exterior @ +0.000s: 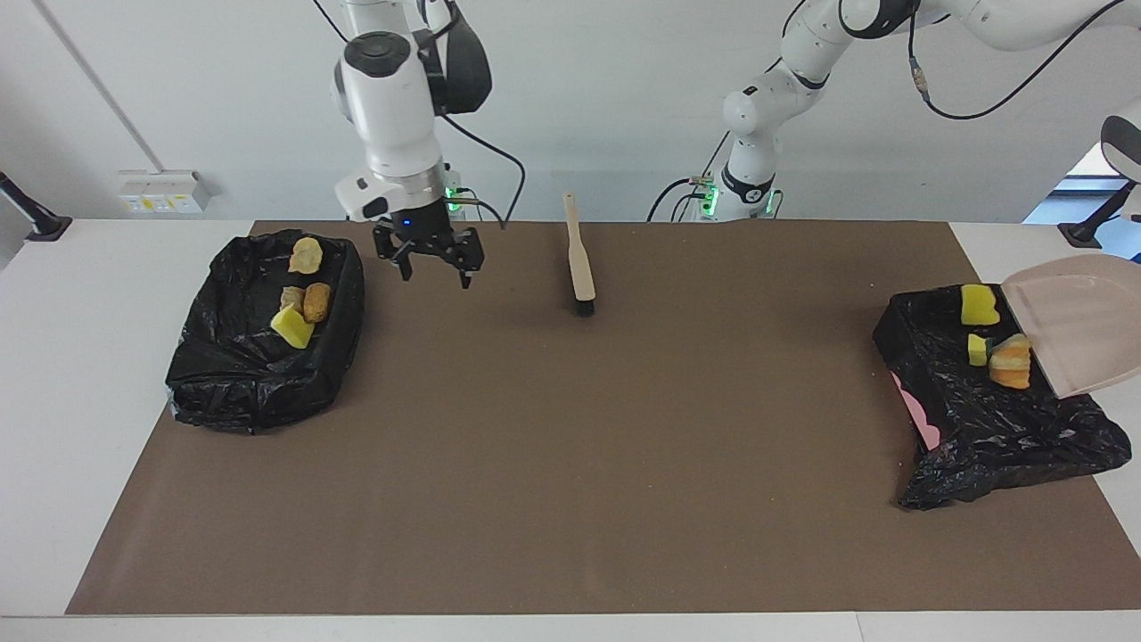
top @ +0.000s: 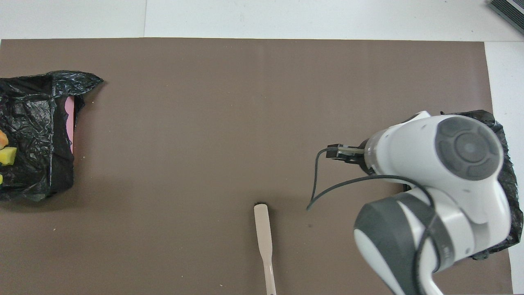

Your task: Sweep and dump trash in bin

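Observation:
The beige dustpan (exterior: 1083, 330) hangs tilted over the black bin (exterior: 980, 419) at the left arm's end, and its handle runs out of view with my left gripper. Trash lies on that bin's bag: a yellow sponge bit (exterior: 980, 305), a small green-backed bit (exterior: 978, 349) and an orange piece (exterior: 1010, 367). In the overhead view the bin (top: 37, 135) shows a yellow scrap (top: 7, 155). My right gripper (exterior: 435, 275) hangs open and empty over the mat, beside the other black bin (exterior: 258, 374), which holds several scraps (exterior: 316, 301).
The beige brush (exterior: 579, 259) (top: 263, 229) lies flat on the brown mat near the robots, between the two arms, bristles pointing away from them. In the overhead view the right arm covers most of the bin (top: 515, 184) at its end.

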`<state>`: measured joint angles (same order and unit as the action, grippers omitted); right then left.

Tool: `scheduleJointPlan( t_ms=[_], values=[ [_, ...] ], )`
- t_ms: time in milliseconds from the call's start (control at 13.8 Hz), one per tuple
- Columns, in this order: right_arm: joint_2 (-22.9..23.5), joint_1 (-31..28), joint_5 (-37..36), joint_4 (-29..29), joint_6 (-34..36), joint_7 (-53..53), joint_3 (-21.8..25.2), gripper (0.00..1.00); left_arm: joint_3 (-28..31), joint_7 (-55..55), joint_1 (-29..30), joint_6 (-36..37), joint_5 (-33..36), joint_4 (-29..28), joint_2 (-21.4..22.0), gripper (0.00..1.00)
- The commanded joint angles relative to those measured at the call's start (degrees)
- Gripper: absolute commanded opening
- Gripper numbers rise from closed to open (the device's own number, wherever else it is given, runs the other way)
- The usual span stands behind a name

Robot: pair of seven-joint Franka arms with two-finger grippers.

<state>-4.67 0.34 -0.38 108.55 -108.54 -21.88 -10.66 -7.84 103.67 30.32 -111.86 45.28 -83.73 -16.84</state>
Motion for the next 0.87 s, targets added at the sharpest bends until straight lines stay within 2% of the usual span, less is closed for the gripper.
scheduleJointPlan(
  t_ms=[0, 217, 433, 506, 650, 794],
  values=[
    [0.4, 0.0, -1.6, -6.0, 6.4, 8.7, 5.1, 1.00, 0.8, -1.6, -0.6, -0.4, 3.7, 1.6, -0.4, 0.00],
    [0.4, 0.1, -1.6, -11.9, 11.5, 17.7, 11.7, 1.00, 0.5, -1.7, -0.8, 0.5, 2.5, 1.8, 2.1, 0.00],
    [0.7, 0.1, -1.5, -19.8, 20.1, 22.5, 15.8, 1.00, 0.5, -4.2, -1.1, 3.3, -9.0, 0.4, 3.7, 0.00],
    [0.2, 0.1, -1.4, -20.2, 23.6, 22.1, 15.9, 1.00, 0.4, -7.2, -1.7, 5.7, -10.5, 0.1, 4.1, 0.00],
    [-2.0, 0.2, -1.5, -16.3, 24.2, 22.1, 15.9, 1.00, 0.4, -12.7, -4.7, 8.2, -13.3, -1.3, 4.9, 0.00],
    [-2.4, -0.5, -0.8, -16.2, 25.1, 22.5, 16.5, 1.00, 0.4, -18.2, -7.0, 8.5, -19.1, -5.5, 7.1, 0.00]
  ],
)
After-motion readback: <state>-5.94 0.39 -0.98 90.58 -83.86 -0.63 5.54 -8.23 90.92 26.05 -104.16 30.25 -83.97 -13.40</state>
